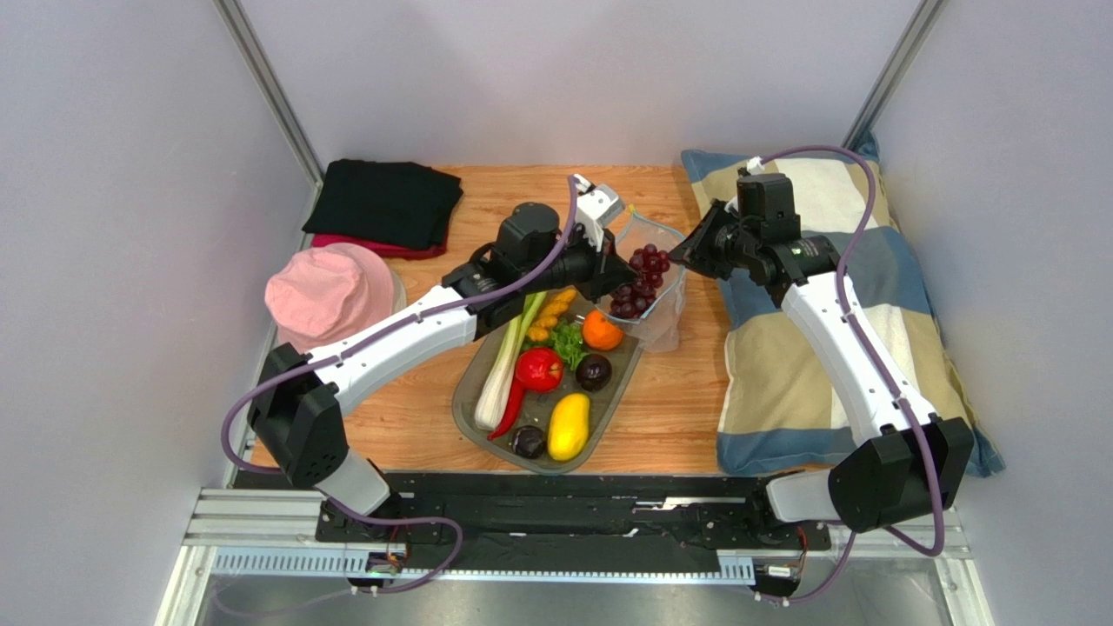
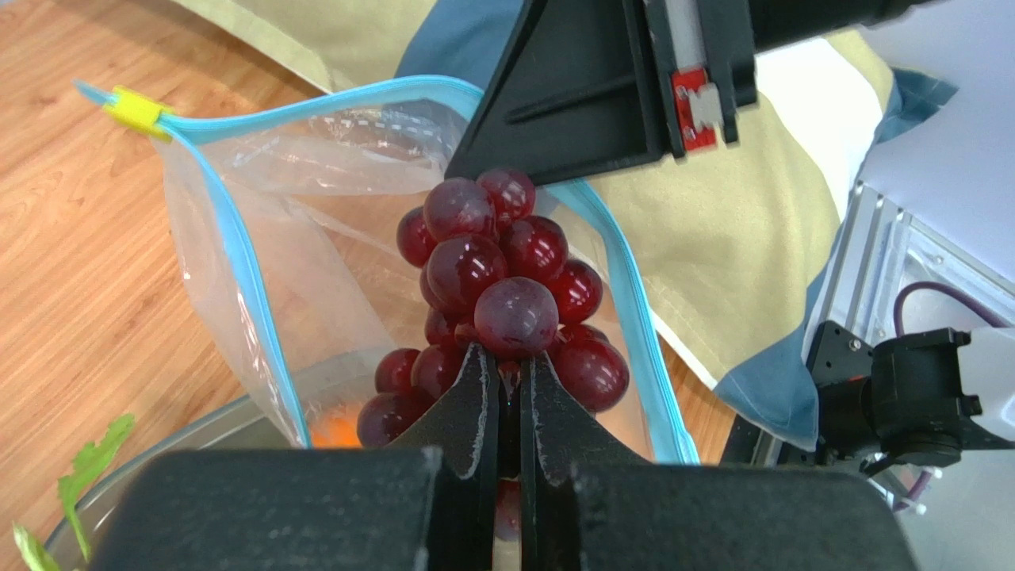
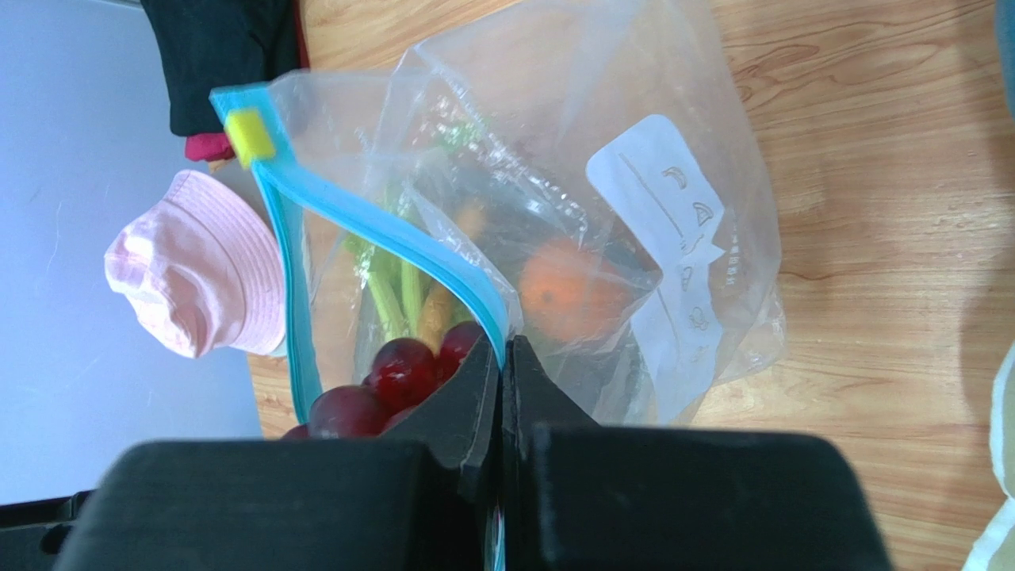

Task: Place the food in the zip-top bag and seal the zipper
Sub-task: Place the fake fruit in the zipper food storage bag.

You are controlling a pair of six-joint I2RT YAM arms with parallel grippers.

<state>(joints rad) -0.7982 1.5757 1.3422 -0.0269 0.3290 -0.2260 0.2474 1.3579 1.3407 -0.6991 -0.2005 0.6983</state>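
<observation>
Two claws: left claw [image 2: 510,357] grips grapes [image 2: 500,268], right claw [image 3: 498,357] pinches bag [image 3: 667,226] rim
Grapes just beyond left claw's tips likely bruise; hold stem

On the tray [image 1: 460,404] we count one leek [image 1: 503,372], one red round fruit [image 1: 540,369], one orange [image 1: 601,331], one yellow lemon [image 1: 570,427], one red chili [image 1: 511,411] and two dark plums [image 1: 593,373]. Just beside the tray we count one zip-top bag [image 1: 660,313] and one bunch of grapes [image 1: 638,277]; left of it, one pink hat [image 1: 327,294].
</observation>
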